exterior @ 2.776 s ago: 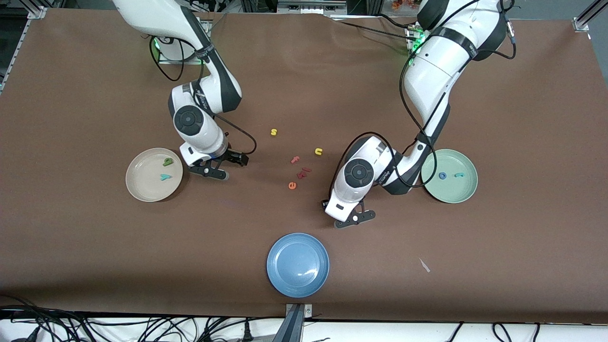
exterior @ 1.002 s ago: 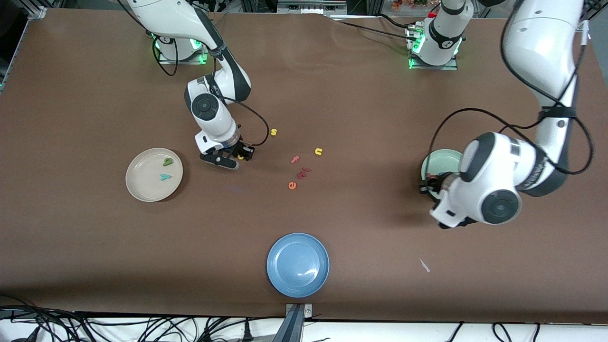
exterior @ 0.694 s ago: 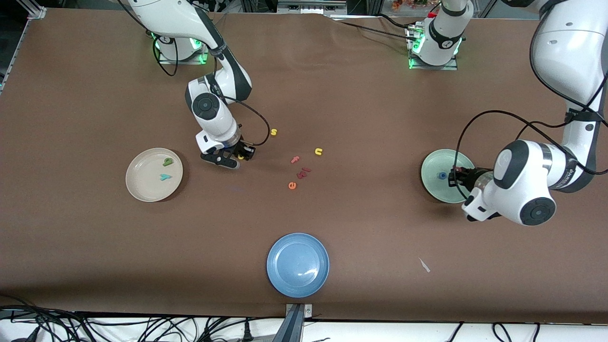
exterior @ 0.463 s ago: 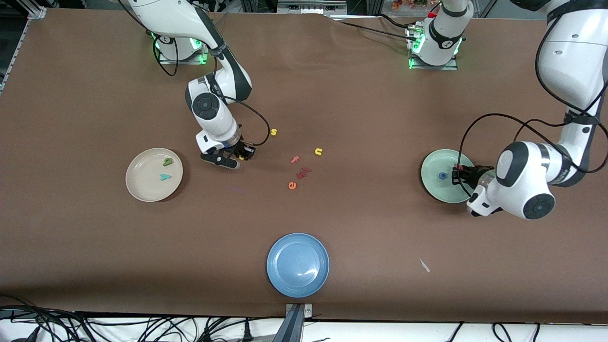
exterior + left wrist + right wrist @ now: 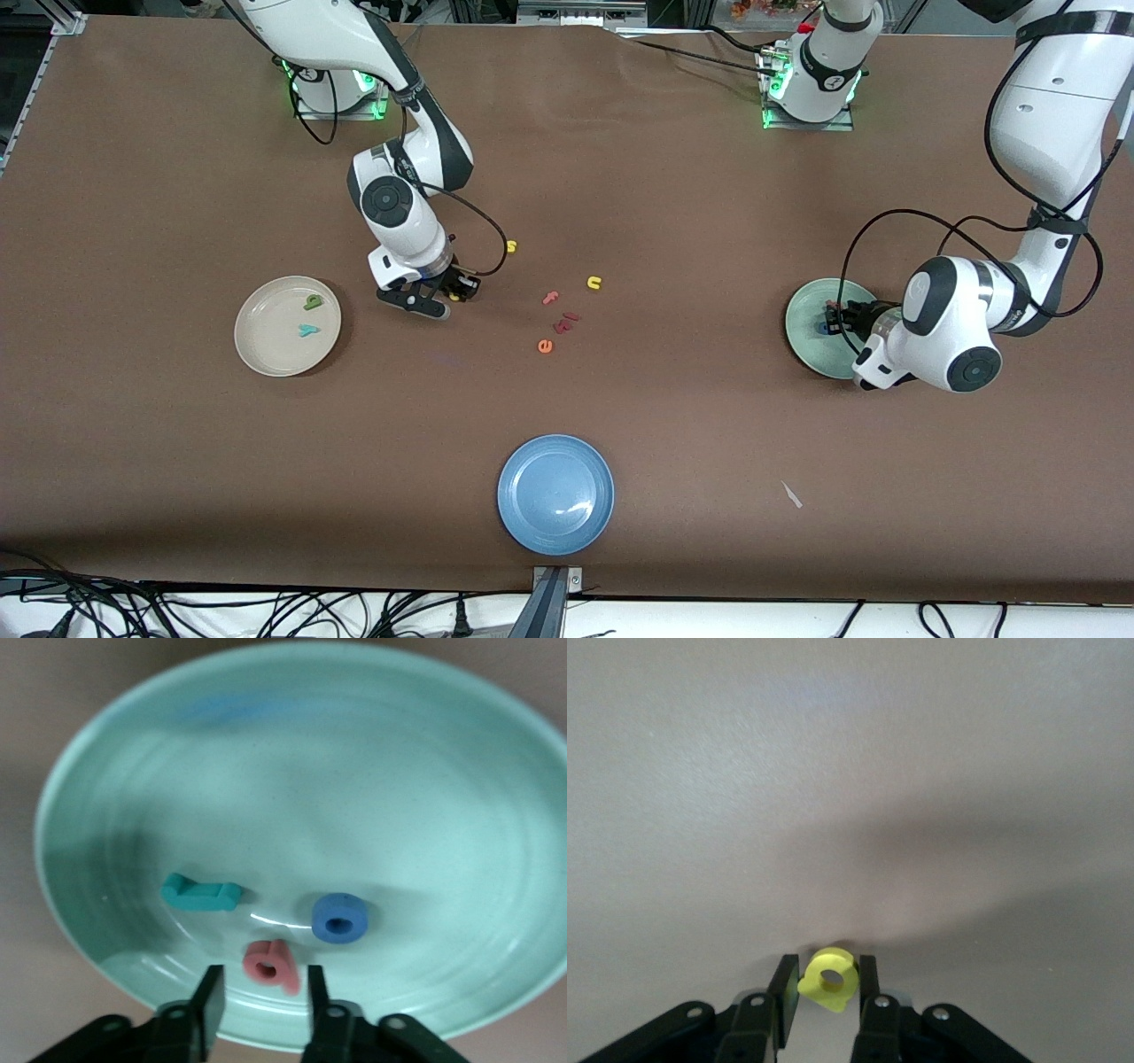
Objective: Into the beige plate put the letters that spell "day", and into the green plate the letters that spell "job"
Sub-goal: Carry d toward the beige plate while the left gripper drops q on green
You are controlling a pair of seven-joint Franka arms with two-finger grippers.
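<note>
The green plate (image 5: 799, 341) sits at the left arm's end of the table. My left gripper (image 5: 837, 321) hangs over it. In the left wrist view its jaws (image 5: 261, 1001) are open, and the pinkish-red "b" (image 5: 272, 965) lies free between the fingertips in the green plate (image 5: 354, 771). Beside the "b" lie the teal "j" (image 5: 201, 894) and the blue "o" (image 5: 340, 918). My right gripper (image 5: 447, 292) is low over the table beside the beige plate (image 5: 266, 350), shut on the yellow "d" (image 5: 829, 979). The green "a" (image 5: 313, 302) and the teal "y" (image 5: 307, 330) lie in the beige plate.
Loose letters lie mid-table: a yellow "s" (image 5: 510, 246), a yellow "u" (image 5: 594, 283), a pink "f" (image 5: 551, 298), an orange "e" (image 5: 545, 346) and dark red pieces (image 5: 565, 321). A blue plate (image 5: 555, 494) sits nearest the front camera. A white scrap (image 5: 791, 494) lies toward the left arm's end.
My left arm swung in over the green plate and its jaws opened, letting go of the "b". My right gripper closed on the yellow "d" and shifted slightly.
</note>
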